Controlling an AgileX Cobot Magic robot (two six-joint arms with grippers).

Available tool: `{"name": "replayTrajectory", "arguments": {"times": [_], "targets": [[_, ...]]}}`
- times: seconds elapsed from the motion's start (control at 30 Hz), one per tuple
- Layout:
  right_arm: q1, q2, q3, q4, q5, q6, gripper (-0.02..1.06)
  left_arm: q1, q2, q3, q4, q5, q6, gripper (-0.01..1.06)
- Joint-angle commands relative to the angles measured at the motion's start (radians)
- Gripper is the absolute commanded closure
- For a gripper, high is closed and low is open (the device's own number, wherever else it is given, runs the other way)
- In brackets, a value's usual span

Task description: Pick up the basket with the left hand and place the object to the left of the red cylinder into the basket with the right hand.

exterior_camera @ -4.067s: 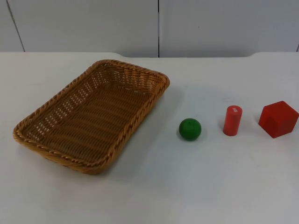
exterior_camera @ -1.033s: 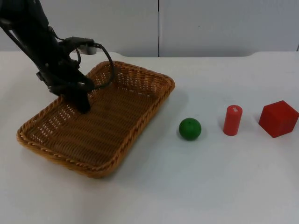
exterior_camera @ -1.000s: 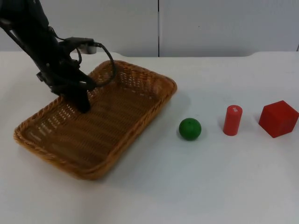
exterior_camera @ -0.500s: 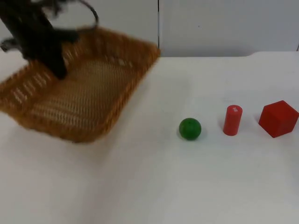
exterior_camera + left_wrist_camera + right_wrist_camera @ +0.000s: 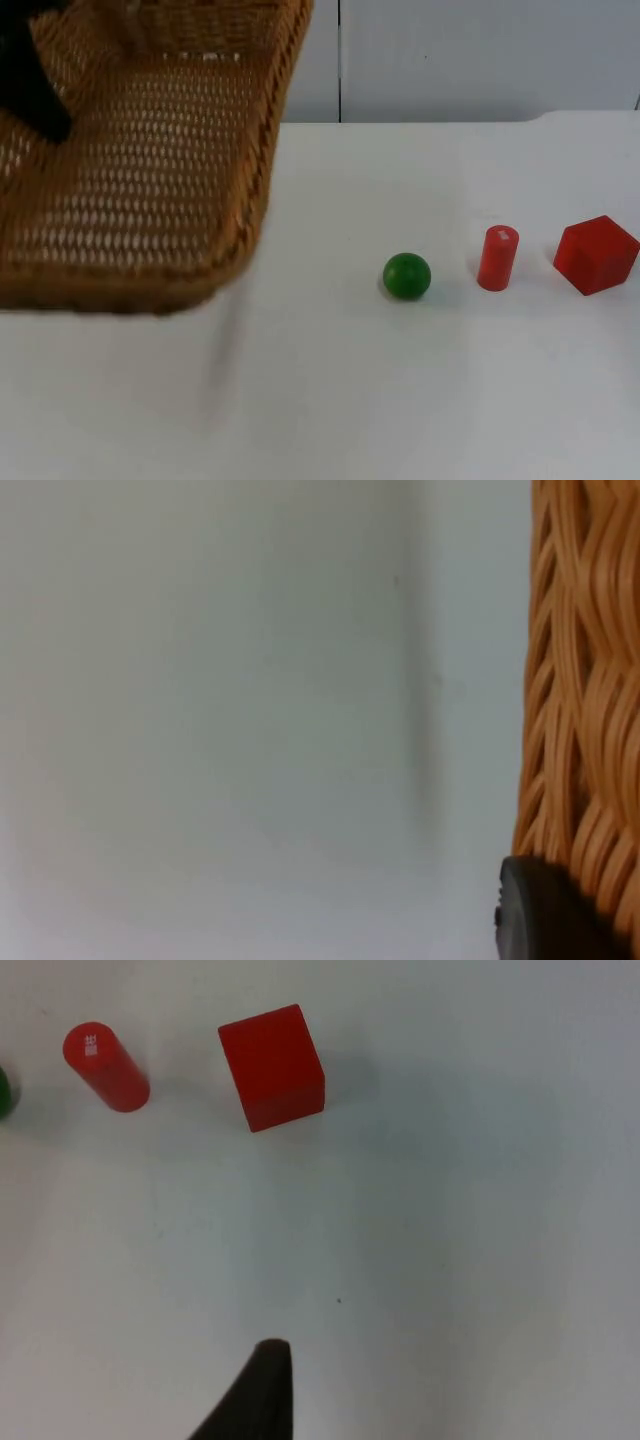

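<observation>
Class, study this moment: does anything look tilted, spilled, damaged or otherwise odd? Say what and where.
Only the basket stands out: it hangs in the air, off the table, steeply tilted, held by the left gripper. The green ball, red cylinder and red cube sit in an orderly row. Nothing looks spilled or damaged.

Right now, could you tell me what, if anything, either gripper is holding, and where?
The left gripper holds the brown wicker basket by its rim, lifted.
</observation>
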Motion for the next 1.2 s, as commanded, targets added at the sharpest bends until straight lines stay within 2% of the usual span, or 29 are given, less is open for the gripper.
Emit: {"name": "replayTrajectory", "arguments": {"times": [0.0, 0.1, 0.13, 0.2, 0.37, 0.67, 0.77, 0.8, 0.87, 0.97, 1.07, 1.1, 1.17], "targets": [[-0.005, -0.002, 0.006, -0.002, 0.007, 0.001, 0.01, 0.003, -0.063, 0.124, -0.081, -0.073, 0.030, 1.05], [-0.005, -0.002, 0.006, -0.002, 0.007, 0.001, 0.01, 0.003, -0.110, 0.305, -0.098, -0.137, 0.071, 1.05], [-0.005, -0.002, 0.006, -0.002, 0.007, 0.001, 0.01, 0.003, -0.110, 0.305, -0.098, -0.137, 0.071, 1.05], [-0.005, -0.002, 0.006, 0.008, 0.007, 0.001, 0.01, 0.003, -0.132, 0.448, -0.118, -0.205, 0.115, 1.05], [-0.005, -0.002, 0.006, 0.023, 0.009, 0.001, 0.01, 0.003, -0.133, 0.568, -0.094, -0.280, 0.145, 1.05], [-0.005, -0.002, 0.006, 0.034, 0.007, 0.001, 0.01, 0.003, -0.133, 0.606, -0.110, -0.312, 0.153, 1.05], [-0.005, -0.002, 0.006, 0.125, -0.008, -0.100, 0.01, 0.003, -0.133, 0.606, -0.114, -0.312, 0.153, 1.05], [-0.005, -0.002, 0.006, 0.125, -0.008, -0.100, 0.01, 0.003, -0.133, 0.606, -0.114, -0.312, 0.153, 1.05], [-0.005, 0.011, -0.004, 0.182, -0.007, -0.136, 0.01, 0.003, -0.133, 0.606, -0.116, -0.308, 0.153, 1.05], [0.008, 0.049, -0.046, 0.207, 0.045, -0.138, 0.02, 0.003, -0.133, 0.606, -0.120, -0.308, 0.153, 1.05], [0.110, 0.152, -0.134, 0.203, 0.065, -0.135, 0.05, 0.003, -0.133, 0.606, -0.120, -0.312, 0.153, 1.05], [0.110, 0.152, -0.134, 0.203, 0.065, -0.135, 0.05, 0.003, -0.133, 0.606, -0.120, -0.312, 0.153, 1.05], [0.210, 0.228, -0.187, 0.203, 0.052, -0.135, 0.06, 0.003, -0.133, 0.606, -0.120, -0.312, 0.153, 1.05]]}}
